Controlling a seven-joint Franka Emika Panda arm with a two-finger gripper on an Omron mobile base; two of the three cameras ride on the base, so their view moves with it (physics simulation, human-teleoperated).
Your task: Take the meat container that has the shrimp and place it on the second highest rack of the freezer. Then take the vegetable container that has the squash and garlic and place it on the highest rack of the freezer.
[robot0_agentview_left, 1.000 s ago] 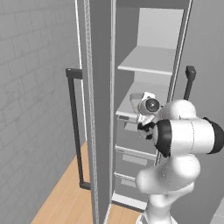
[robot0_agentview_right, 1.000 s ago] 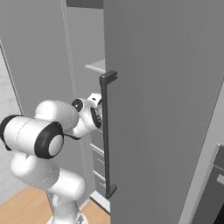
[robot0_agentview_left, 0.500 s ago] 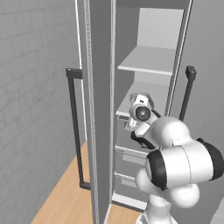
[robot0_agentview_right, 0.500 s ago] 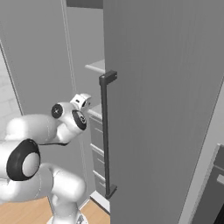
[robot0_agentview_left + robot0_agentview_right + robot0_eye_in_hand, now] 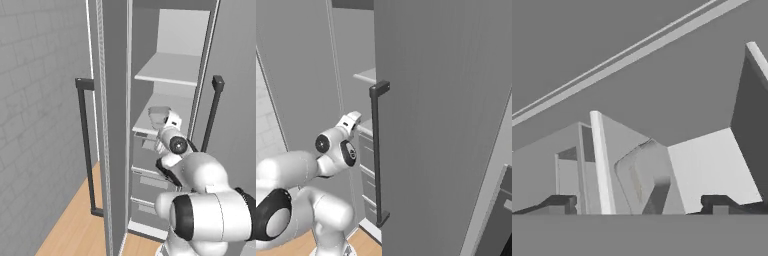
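Container (image 5: pixel 158 115) sitting on the lower white shelf (image 5: pixel 186 107) of the freezer (image 5: pixel 182 30), just ahead of the gripper (image 5: pixel 642 204), fingers spread wide, apparently gripping nothing. Best backed straight out and level, without nudging it.

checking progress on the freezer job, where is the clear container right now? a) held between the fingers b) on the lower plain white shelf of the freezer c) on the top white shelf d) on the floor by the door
b: the clear container rests on the second highest rack of the freezer, and the gripper is open with its fingers apart from it.
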